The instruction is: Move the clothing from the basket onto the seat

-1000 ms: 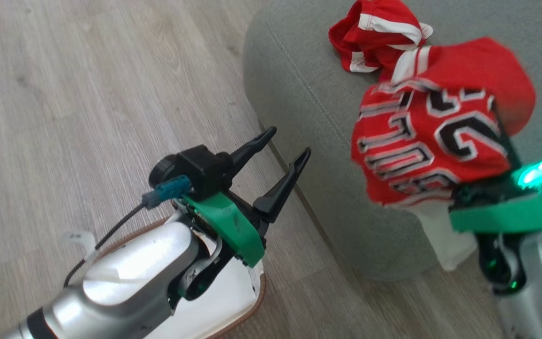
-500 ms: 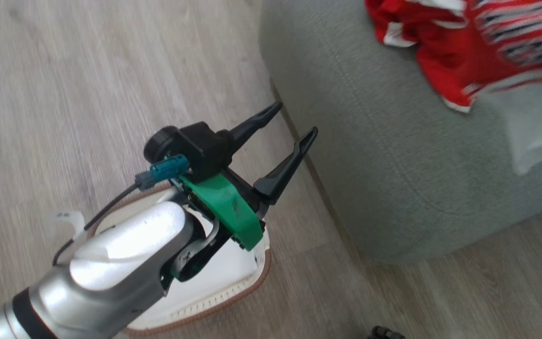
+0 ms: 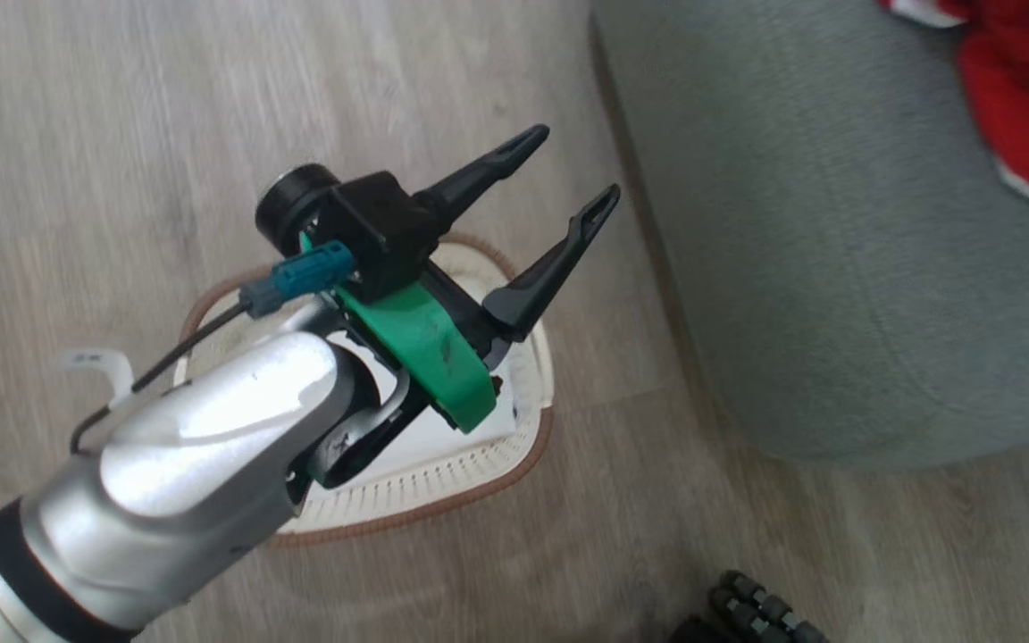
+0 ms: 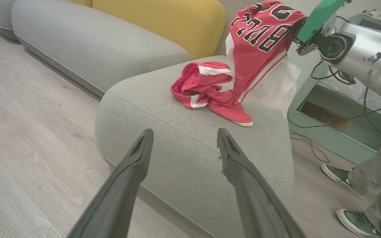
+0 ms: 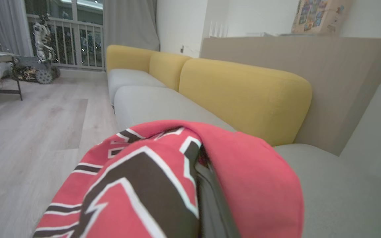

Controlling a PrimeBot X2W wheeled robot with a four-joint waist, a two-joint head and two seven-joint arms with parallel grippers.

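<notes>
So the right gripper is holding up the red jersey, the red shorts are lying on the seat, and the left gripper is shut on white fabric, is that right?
Not quite. The left gripper is open and holds nothing, as the left wrist view shows. The rest stands: the right gripper holds up the jersey, and the shorts lie on the seat.

My left gripper hangs with its fingers spread wide and empty, silver forearm reaching forward. My right gripper is raised, fingers clamped together on the clothing.
</notes>
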